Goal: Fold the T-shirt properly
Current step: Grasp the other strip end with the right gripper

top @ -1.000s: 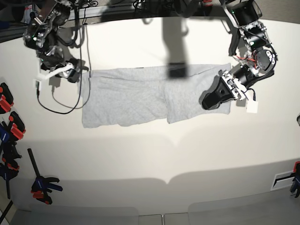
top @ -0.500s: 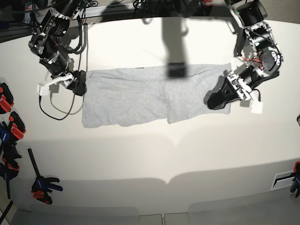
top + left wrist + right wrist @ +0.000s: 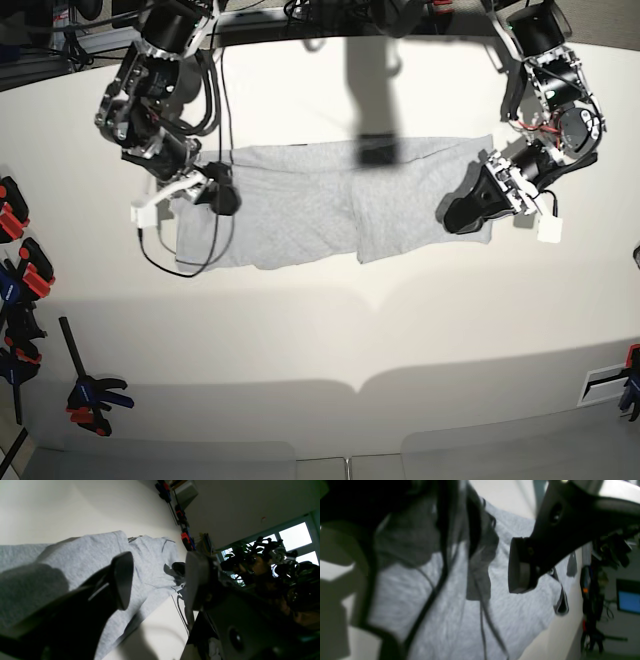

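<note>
The T-shirt [image 3: 320,205] lies flat on the white counter [image 3: 330,330] as a long grey band, plain side up; no lettering shows. One panel looks already laid over the other, with a fold edge running down just past the middle, so I'd judge the sleeves and sides are turned in and the crosswise folds that would make it compact are not yet done.

The left pincer [image 3: 468,210] hovers over its own end of the cloth, its two dark fingers [image 3: 122,580] apart with nothing between them. The right pincer [image 3: 215,192] hangs over the opposite end, also spread wide and empty (its wrist view is blurred, but the gap past the one sharp pad [image 3: 520,565] is plain, with shirt fabric directly beneath). A loose black cable [image 3: 170,262] droops below that pincer across the cloth.

Each pincer seems poised to take an end, though neither grips fabric yet
</note>
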Robot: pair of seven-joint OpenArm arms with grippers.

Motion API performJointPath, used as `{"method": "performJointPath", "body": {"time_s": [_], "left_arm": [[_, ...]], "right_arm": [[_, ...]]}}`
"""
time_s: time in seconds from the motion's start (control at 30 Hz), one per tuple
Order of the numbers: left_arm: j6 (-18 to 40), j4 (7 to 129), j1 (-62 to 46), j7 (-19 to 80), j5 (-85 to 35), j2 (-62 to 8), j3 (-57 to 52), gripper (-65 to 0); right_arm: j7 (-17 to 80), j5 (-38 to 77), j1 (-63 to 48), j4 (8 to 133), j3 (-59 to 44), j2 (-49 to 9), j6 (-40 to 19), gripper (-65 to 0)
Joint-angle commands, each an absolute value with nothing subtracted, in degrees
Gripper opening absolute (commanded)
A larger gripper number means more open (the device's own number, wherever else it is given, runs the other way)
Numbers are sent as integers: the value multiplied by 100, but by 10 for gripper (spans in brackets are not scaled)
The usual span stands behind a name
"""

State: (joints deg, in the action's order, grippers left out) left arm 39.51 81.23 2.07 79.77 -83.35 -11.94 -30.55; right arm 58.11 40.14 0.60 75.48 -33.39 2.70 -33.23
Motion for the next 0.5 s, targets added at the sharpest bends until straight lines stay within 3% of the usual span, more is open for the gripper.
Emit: {"method": "performJointPath", "body": {"time_s": [0.0,0.3,0.47], "left_arm": [[4000,8224,298,7933,-8500,-1258,-3065,-340],[4000,8224,283,8000,-8500,-1258,-3065,-340],[4000,8221,266,8000,-8500,-1253,-3065,-340]], "right_arm": [[6040,3760,89,7557,-3201,272,-3256,-301],[6040,3752,93,7561,-2928,268,-3238,-316],[6189,3752,93,7561,-2928,263,-3240,-359]]}}
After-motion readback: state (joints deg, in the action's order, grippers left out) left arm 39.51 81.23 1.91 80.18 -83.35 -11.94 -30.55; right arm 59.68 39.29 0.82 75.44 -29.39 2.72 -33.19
